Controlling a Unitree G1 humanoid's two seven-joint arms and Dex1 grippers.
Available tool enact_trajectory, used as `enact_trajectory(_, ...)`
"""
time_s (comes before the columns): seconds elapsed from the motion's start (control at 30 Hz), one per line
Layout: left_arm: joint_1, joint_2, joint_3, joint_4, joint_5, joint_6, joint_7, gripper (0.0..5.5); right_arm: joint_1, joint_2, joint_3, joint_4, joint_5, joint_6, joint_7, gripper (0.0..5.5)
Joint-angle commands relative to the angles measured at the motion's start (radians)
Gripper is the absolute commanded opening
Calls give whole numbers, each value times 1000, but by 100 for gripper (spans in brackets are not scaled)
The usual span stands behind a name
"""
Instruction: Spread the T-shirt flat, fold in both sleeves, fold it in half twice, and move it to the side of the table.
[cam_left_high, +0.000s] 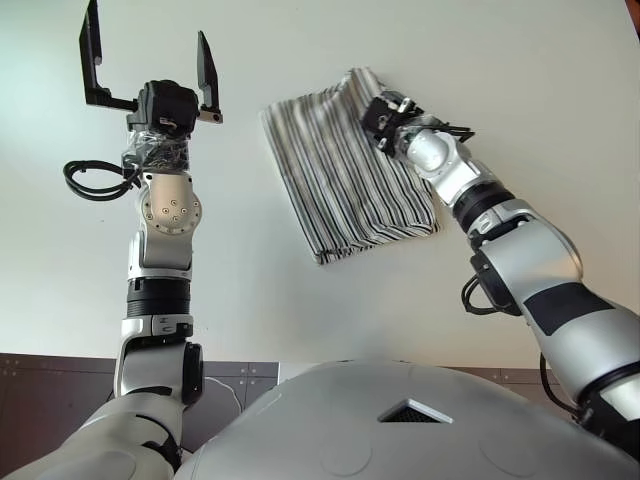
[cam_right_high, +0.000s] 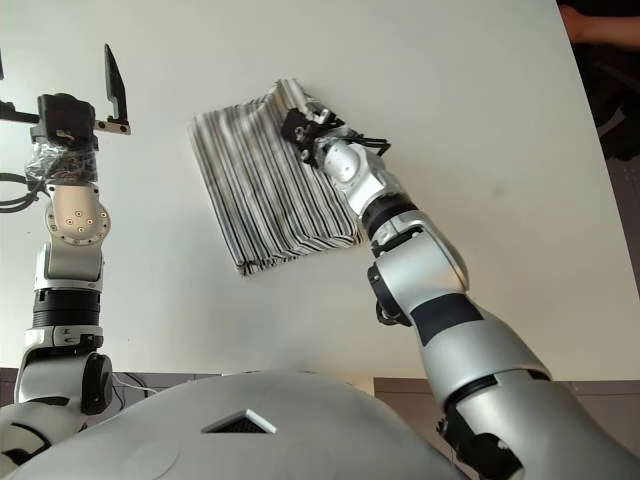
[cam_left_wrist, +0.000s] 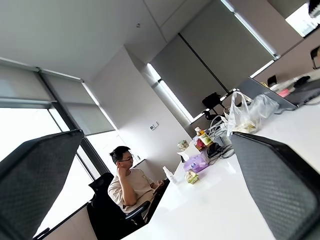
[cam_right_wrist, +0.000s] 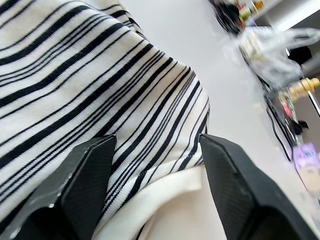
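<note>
Jaws apart on both grippers. The right gripper (cam_right_wrist: 155, 145) straddled the 1 o'clock corner of the folded T-shirt (cam_left_high: 340, 185), which lay flat on the table (cam_left_high: 300, 310); the left gripper (cam_left_high: 148, 25) hung well apart at its 10 o'clock.

The folded T-shirt (cam_left_high: 340, 175) lies on the table (cam_left_high: 560, 90), about midway across it. The right gripper (cam_left_high: 385, 112) sits on the shirt's far right corner, one finger on either side of a ridge of cloth. The left gripper (cam_left_high: 148, 25) stands left of the shirt, well apart from it.
</note>
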Motion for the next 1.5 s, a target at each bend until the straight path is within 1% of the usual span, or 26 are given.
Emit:
enact_trajectory(0.03,-5,29,-80,36,92,-8,-22,548,93,-59,-65,-24,42,-42,-17,306)
enact_trajectory(0.13,-9,51,-144,63,142,-32,-55,548,130,-96,-120,-128,78,-125,-46,306)
enact_trajectory(0.2,-37,70,-182,99,157,-56,-85,548,172,-123,-169,-273,115,-169,-63,306)
enact_trajectory(0.27,-85,86,-232,161,186,-88,-113,548,273,-152,-215,-534,156,-161,-48,306)
enact_trajectory(0.37,-154,87,-320,236,219,-127,-186,548,460,-194,-220,-924,180,-89,23,306)
enact_trajectory(0.43,-152,113,-406,246,237,-196,-295,548,576,-232,-200,-1134,198,-36,103,306)
enact_trajectory(0.5,-110,166,-469,204,200,-277,-419,548,666,-283,-198,-1292,212,7,183,306)
enact_trajectory(0.6,-85,212,-524,182,179,-341,-527,548,725,-328,-210,-1423,239,76,259,306)
enact_trajectory(0.73,-107,215,-543,216,233,-323,-534,548,715,-331,-219,-1427,229,125,268,306)
enact_trajectory(0.77,-101,233,-546,213,244,-329,-540,524,716,-331,-217,-1424,222,129,269,306)
enact_trajectory(0.8,-93,252,-549,205,246,-338,-549,517,716,-332,-216,-1424,218,132,270,306)
enact_trajectory(0.93,-61,324,-527,172,241,-355,-544,446,726,-335,-211,-1422,204,137,270,306)
enact_trajectory(1.07,-54,351,-514,175,221,-382,-522,371,732,-332,-202,-1398,203,131,275,306)
enact_trajectory(1.13,-73,333,-485,169,217,-377,-472,371,739,-329,-194,-1393,203,127,278,306)
enact_trajectory(1.2,-60,317,-432,106,145,-380,-442,371,748,-338,-190,-1405,212,113,294,306)
enact_trajectory(1.3,27,339,-334,-44,-16,-362,-441,371,797,-407,-203,-1444,243,36,363,306)
enact_trajectory(1.4,180,415,-209,-235,-220,-306,-488,371,873,-528,-233,-1476,240,-88,436,306)
enact_trajectory(1.43,242,452,-176,-266,-255,-297,-517,371,903,-574,-237,-1479,232,-126,462,306)
enact_trajectory(1.5,345,514,-139,-267,-252,-292,-569,397,963,-646,-233,-1481,203,-172,504,306)
